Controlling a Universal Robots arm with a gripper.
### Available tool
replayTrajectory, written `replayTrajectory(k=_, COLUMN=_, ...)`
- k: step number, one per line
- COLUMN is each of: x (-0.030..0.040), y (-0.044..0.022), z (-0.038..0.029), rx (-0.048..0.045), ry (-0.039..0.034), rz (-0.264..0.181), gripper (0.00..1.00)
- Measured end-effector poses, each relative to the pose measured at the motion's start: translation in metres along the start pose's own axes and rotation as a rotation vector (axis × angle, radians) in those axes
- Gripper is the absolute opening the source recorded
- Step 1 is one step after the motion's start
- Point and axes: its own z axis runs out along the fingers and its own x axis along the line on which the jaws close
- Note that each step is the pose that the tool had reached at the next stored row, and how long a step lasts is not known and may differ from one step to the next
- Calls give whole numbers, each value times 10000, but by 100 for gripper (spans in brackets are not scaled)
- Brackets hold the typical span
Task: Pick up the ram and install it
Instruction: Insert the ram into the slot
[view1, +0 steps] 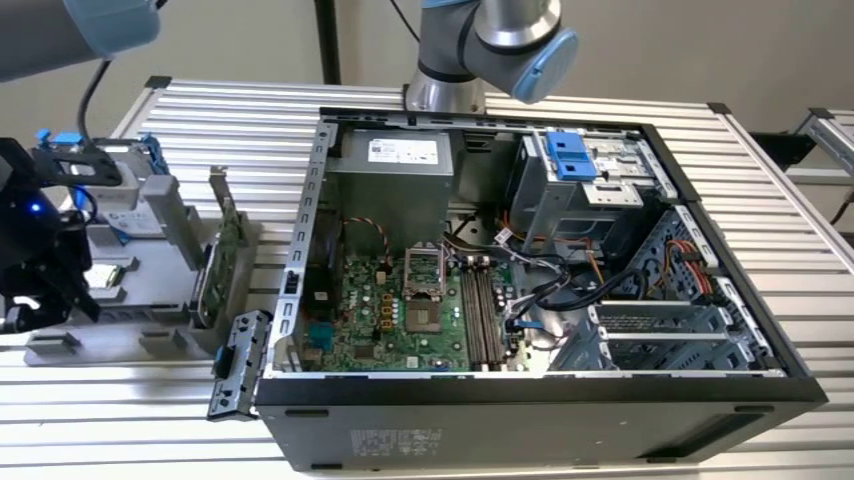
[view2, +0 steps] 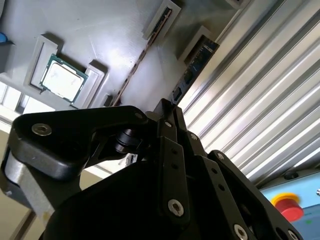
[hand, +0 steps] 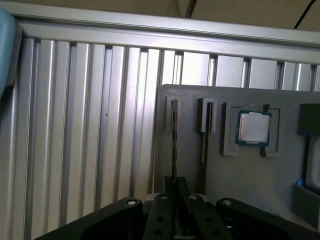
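From my exterior view, the ribbed aluminium table (view1: 174, 110) carries the open black computer tower case (view1: 534, 420). To the exterior view's left of the case is a grey plastic parts tray (view1: 134, 300). The black pincer (view1: 30, 262) sits at that tray. In both wrist views I see the ram (view2: 192, 70) (hand: 173, 145), a thin dark board stick. It is held on edge above the slot nearest the tray's rim, right at the pincer's tip. The pincer is clenched. A small square silver processor chip (hand: 254, 127) lies flat in a tray pocket nearby.

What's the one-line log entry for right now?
tool: over tray, holding ram | ram: lifted out of tray slot | case: open
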Motion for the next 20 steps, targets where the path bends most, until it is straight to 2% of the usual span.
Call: replayTrajectory(k=20, x=-6, y=3, z=-265, rx=1, ry=0, rz=0, gripper=0)
